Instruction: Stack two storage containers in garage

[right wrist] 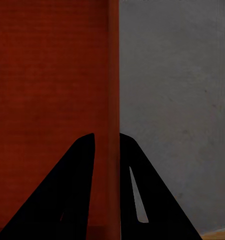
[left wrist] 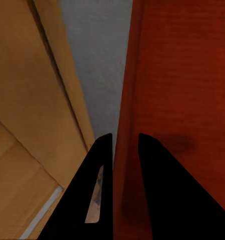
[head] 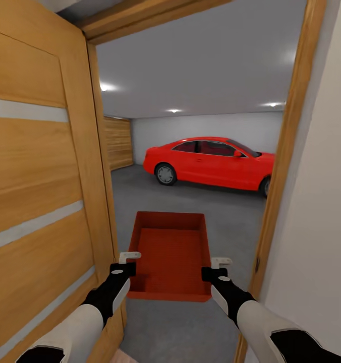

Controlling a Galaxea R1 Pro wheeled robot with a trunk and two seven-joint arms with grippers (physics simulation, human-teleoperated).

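One orange-red storage container (head: 170, 257), lower centre of frame in the doorway to the garage, held off the dark grey floor (head: 190, 201) by two grippers, left gripper (head: 126, 263) and right gripper (head: 217, 268) each pinching a side wall; one red car (head: 211, 162) at centre, one wooden door (head: 39, 176) at left.

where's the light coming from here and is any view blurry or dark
Head view: ceiling spots glow over the red car, the scene evenly lit and sharp. Left wrist view: the fingers are black silhouettes against the storage container wall, slightly soft. Right wrist view: the same, with plain grey floor beside.
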